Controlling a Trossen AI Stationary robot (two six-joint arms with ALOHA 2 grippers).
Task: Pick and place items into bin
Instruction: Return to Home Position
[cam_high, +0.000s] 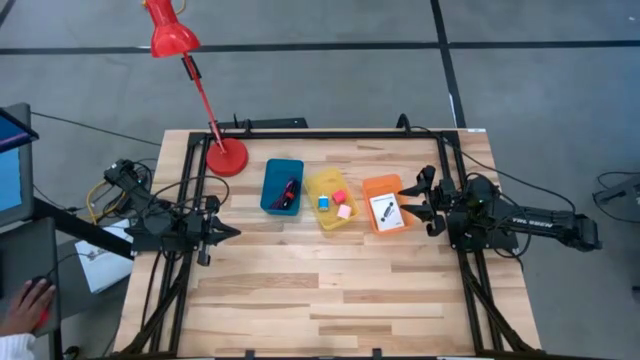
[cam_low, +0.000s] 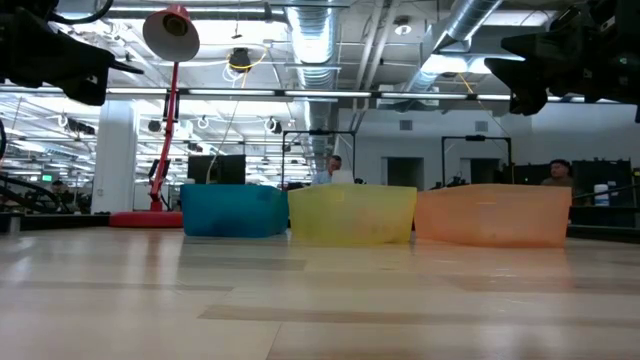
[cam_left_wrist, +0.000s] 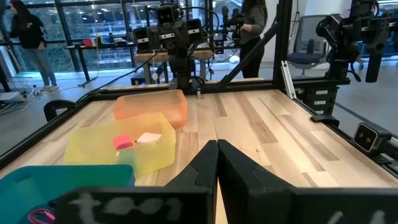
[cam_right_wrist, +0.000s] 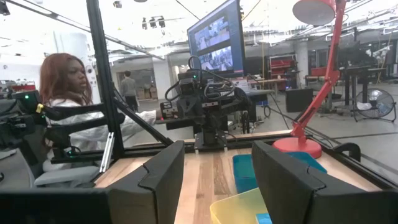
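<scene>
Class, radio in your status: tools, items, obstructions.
Left tool shut, right tool open, both empty. Dark red cord in blue plastic bin, small coloured blocks in yellow plastic bin, white card in orange plastic bin. Nothing in the way.

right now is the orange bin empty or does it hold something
Not empty: the orange bin holds a white card with a black mark.

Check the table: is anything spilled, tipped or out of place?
Nothing stands out. The blue bin, yellow bin and orange bin stand upright in a row, holding a red cord, small blocks and a white card; nothing lies loose on the table. Left gripper, shut, and right gripper, open, hang clear at the sides.
</scene>
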